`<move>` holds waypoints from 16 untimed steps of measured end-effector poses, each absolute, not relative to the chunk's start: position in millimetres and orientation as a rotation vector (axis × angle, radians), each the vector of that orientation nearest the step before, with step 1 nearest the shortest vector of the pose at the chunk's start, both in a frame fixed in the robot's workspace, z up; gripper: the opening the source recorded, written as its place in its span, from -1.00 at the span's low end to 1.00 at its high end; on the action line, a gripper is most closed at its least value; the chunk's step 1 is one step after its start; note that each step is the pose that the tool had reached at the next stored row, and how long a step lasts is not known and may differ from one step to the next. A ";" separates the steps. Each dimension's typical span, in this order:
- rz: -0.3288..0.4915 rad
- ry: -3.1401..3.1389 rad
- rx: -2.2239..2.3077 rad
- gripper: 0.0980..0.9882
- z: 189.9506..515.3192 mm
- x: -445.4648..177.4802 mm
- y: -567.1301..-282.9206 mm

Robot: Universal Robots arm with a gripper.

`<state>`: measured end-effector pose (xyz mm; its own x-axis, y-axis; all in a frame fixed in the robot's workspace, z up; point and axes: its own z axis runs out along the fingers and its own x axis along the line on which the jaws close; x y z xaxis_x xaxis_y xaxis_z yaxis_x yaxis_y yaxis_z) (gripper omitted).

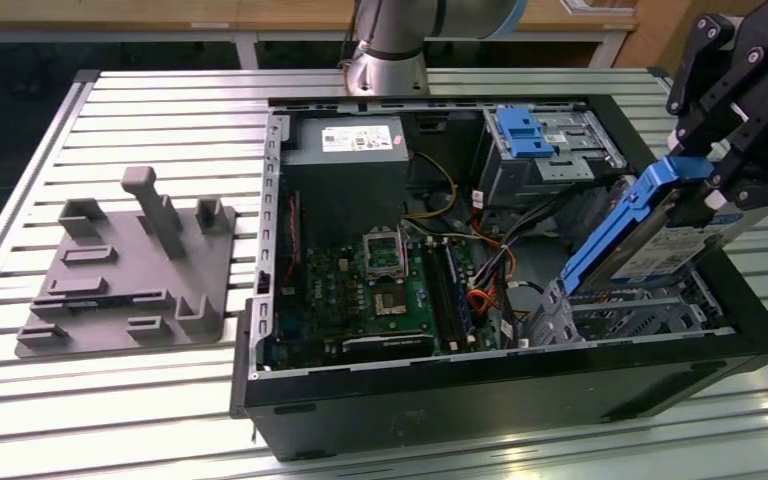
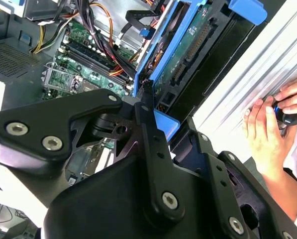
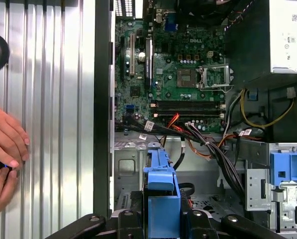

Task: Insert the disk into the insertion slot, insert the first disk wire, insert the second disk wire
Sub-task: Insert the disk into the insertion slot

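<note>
1. At the exterior view's left, the grey fixture (image 1: 124, 270) sits on the worktop (image 1: 157, 100), well apart from my work.
2. Mid-case, loose cables (image 1: 491, 280) lie just beside the insertion slot (image 1: 624, 310); I judge they could snag.
3. At the right, my pincer (image 1: 707, 180) is clamped on the disk (image 1: 658, 250), which is tilted steeply over the slot; levelling it should help it seat.

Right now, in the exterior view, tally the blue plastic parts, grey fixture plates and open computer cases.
Blue plastic parts: 2, the frame on the disk and the clip
Grey fixture plates: 1
Open computer cases: 1
Total: 4
</note>
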<state>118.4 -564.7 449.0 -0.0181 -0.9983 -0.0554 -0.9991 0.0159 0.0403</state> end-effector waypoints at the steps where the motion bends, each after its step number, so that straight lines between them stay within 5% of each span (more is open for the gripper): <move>1: 0.106 2.231 -2.193 -0.40 448.7 118.5 -564.8; 16: 0.104 2.232 -2.194 -0.40 442.1 118.7 -566.3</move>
